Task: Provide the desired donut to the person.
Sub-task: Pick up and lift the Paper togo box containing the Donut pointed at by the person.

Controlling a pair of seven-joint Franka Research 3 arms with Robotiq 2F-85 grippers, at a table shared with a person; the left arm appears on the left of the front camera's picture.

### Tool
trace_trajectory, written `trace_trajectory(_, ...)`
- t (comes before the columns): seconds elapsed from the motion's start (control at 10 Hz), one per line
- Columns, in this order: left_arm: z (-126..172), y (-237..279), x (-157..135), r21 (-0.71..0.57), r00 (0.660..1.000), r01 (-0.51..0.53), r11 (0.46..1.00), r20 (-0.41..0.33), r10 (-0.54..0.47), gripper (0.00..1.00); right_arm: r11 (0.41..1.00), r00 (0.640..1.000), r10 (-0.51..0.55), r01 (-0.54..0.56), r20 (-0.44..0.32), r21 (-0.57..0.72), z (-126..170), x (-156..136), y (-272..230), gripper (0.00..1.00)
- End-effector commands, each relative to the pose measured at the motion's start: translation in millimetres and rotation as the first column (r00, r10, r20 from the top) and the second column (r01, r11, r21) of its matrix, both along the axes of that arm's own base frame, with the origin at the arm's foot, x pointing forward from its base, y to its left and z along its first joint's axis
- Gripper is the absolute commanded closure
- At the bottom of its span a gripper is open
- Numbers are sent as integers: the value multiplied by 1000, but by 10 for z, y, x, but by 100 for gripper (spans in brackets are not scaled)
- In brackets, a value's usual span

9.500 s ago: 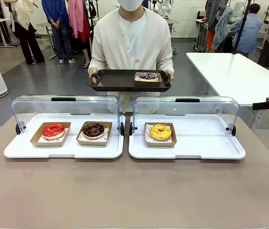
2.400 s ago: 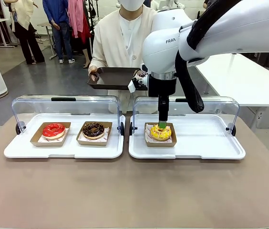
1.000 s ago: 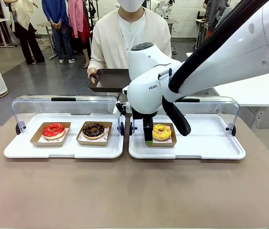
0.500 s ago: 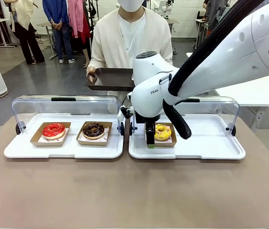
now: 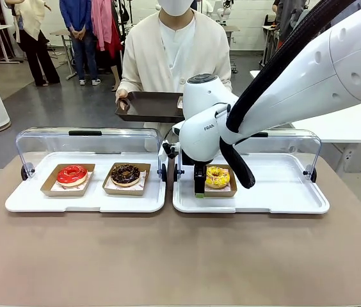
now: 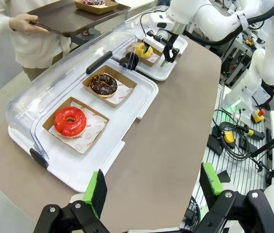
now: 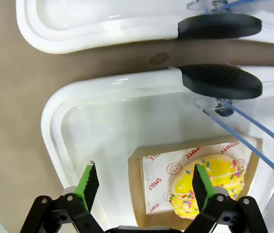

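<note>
Listing from left: left gripper (image 6: pixel 152 187), fingers apart, empty; red donut (image 5: pixel 72 174), chocolate donut (image 5: pixel 125 173), left case (image 5: pixel 84 202); right gripper (image 5: pixel 199 189), fingers apart, straddling the cardboard edge beside the yellow donut (image 5: pixel 217 176), right case (image 5: pixel 276 199); person (image 5: pixel 174 57) behind, holding a dark tray (image 5: pixel 148 105).

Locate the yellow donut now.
Front view: the yellow donut sits in the left part of the right-hand white tray, close beside the open right gripper.
</note>
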State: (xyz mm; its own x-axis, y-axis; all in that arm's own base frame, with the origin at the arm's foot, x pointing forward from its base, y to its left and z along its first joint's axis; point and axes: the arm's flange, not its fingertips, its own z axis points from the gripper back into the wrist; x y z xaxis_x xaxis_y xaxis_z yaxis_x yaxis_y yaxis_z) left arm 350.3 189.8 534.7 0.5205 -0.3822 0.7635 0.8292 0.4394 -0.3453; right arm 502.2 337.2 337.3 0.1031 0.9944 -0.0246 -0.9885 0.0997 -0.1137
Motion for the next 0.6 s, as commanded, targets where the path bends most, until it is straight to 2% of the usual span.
trace_trajectory(0.0,13,2,-3,-19,1000,5,1000,18,-5,0,999,999,30,-29,-24,25,-88,0,-23,0)
trace_trajectory(0.5,13,2,-3,-19,1000,5,1000,18,-5,0,999,997,36,-34,-64,31,-109,-9,-18,0)
